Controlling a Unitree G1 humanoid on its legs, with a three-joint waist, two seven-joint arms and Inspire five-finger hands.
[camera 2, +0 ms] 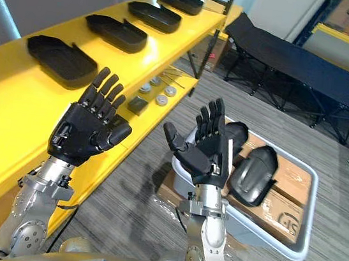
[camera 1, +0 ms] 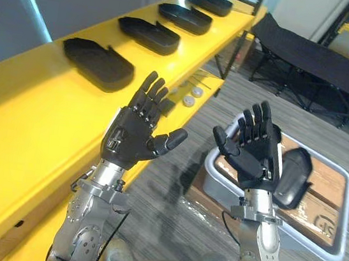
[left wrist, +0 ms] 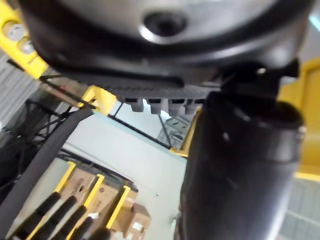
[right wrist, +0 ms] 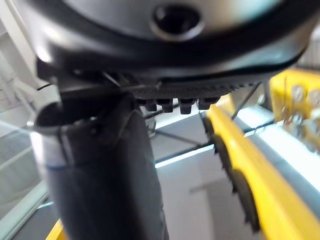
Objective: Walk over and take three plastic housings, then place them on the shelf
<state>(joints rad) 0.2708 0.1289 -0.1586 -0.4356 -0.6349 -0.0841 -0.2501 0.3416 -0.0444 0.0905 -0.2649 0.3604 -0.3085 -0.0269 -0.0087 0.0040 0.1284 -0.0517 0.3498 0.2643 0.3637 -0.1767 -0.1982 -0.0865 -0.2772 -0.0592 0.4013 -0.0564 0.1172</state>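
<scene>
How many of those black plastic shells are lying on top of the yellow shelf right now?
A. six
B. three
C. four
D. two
C: four lie in a row along the yellow shelf: the nearest housing, the second housing, the third housing and the farthest housing.

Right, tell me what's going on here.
The robot holds both hands up, open and empty: the left hand beside the yellow shelf, the right hand near a grey bin. Four black plastic housings lie in a row on the shelf. Two more housings lie in the bin.
</scene>
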